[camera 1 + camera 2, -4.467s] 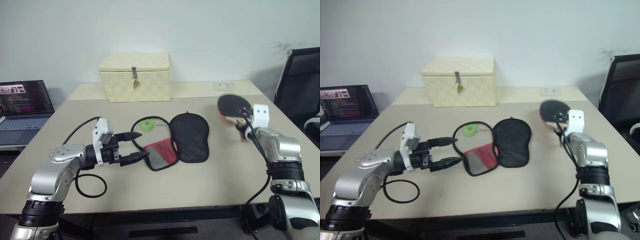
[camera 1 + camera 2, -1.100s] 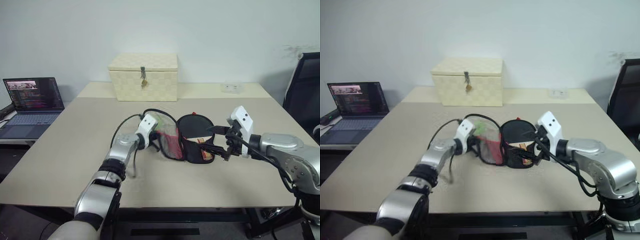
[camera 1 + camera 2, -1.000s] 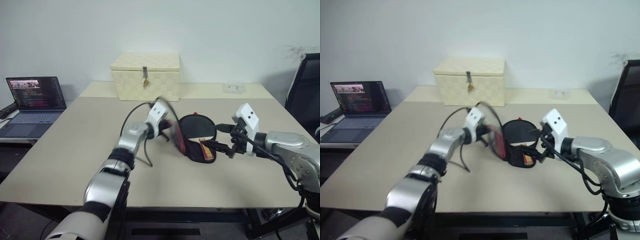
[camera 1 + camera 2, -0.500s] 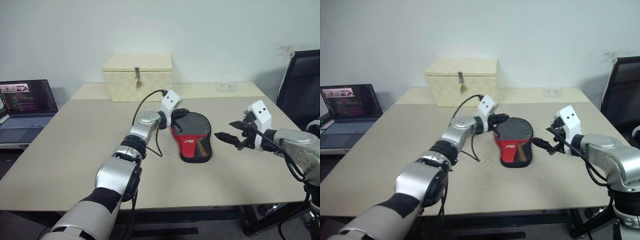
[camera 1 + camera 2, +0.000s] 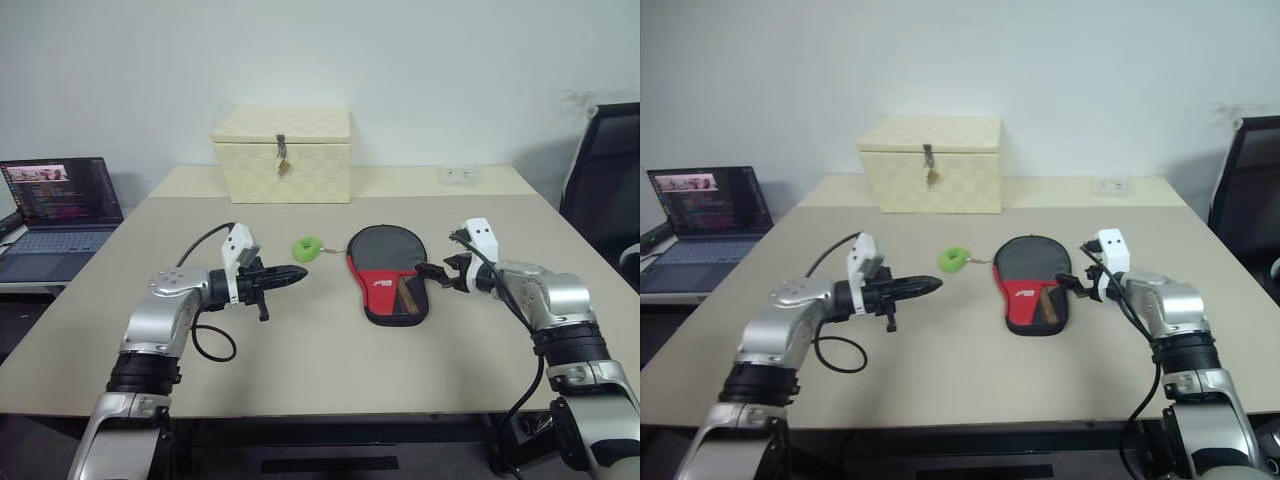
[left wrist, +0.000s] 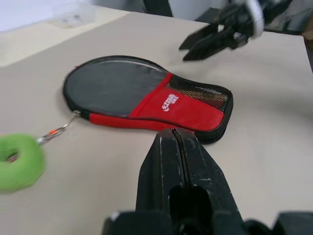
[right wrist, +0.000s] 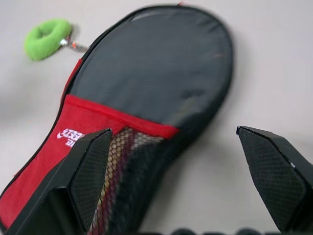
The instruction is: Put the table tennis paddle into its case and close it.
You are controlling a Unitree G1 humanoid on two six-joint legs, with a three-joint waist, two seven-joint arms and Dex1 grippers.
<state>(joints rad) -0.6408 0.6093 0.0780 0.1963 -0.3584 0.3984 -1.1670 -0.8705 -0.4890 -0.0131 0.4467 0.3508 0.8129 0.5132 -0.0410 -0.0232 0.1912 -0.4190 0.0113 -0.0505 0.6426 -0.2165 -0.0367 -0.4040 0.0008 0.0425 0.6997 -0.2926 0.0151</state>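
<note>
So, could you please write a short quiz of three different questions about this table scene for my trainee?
1. True or false: the left gripper is shut and holds nothing.
2. Multiple choice: where is the green ring?
A. inside the cream box
B. on the table, tied to the round end of the case
C. between the right gripper's fingers
3. Fill in the missing word: the right gripper is ____ and sits beside the narrow end of the case, where the paddle handle shows through the mesh.

Key: 1 true; 2 B; 3 open.
</note>
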